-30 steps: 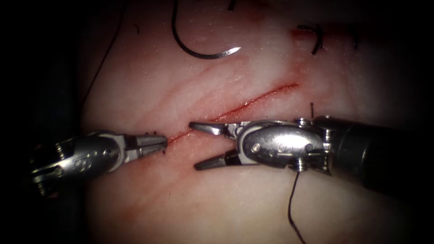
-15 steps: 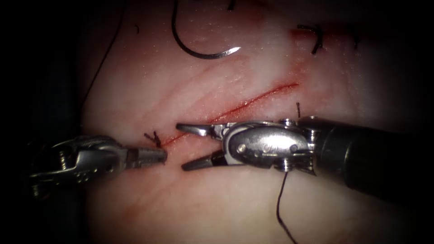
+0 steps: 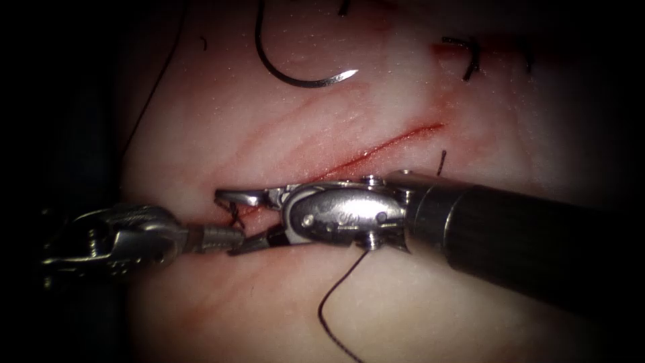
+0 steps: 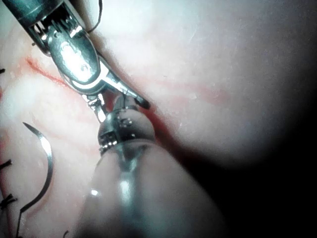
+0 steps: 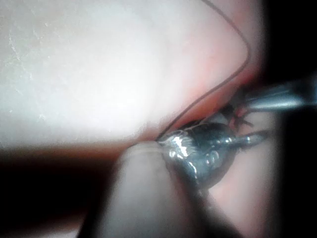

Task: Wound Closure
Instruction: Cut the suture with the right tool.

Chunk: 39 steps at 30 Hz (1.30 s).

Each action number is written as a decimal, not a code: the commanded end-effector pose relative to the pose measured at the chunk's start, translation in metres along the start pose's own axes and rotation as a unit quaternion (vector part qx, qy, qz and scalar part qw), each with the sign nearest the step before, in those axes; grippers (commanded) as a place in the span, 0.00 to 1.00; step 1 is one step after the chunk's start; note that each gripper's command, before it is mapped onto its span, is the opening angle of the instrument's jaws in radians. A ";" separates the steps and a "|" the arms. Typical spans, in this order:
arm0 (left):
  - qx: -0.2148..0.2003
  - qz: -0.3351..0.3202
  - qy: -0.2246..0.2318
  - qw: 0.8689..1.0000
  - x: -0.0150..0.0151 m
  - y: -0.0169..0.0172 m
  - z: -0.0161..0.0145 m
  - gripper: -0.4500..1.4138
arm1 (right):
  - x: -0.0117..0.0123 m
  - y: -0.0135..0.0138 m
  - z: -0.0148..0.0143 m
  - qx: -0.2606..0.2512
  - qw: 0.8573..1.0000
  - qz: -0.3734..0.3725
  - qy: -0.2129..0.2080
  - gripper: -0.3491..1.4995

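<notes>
the left tool (image 3: 232, 237) comes in from the left edge of the endoscope view, its jaws pressed together at the near, left end of the cut (image 3: 376, 151); whether they pinch anything there cannot be told. a short tuft of cut thread ends (image 3: 234, 214) stands just above its tip. the right tool (image 3: 235, 222) lies along the cut from the right, its jaws spread apart around that tuft, the lower jaw touching the left tool's tip, holding nothing. the curved needle (image 3: 295, 79) lies free on the tissue (image 3: 269, 134) well up on the left side of the cut, its point toward the right, not in the tissue. a dark thread (image 3: 336, 296) curls down from under the right tool's wrist. a finished stitch (image 3: 470, 57) sits on a separate red cut, well above this cut's right end.
</notes>
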 end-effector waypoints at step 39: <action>-0.037 -0.040 0.036 0.998 0.0008 -0.0002 0.0007 0.05 | 0.0021 0.0002 0.0059 -0.016 0.998 -0.051 0.040 0.88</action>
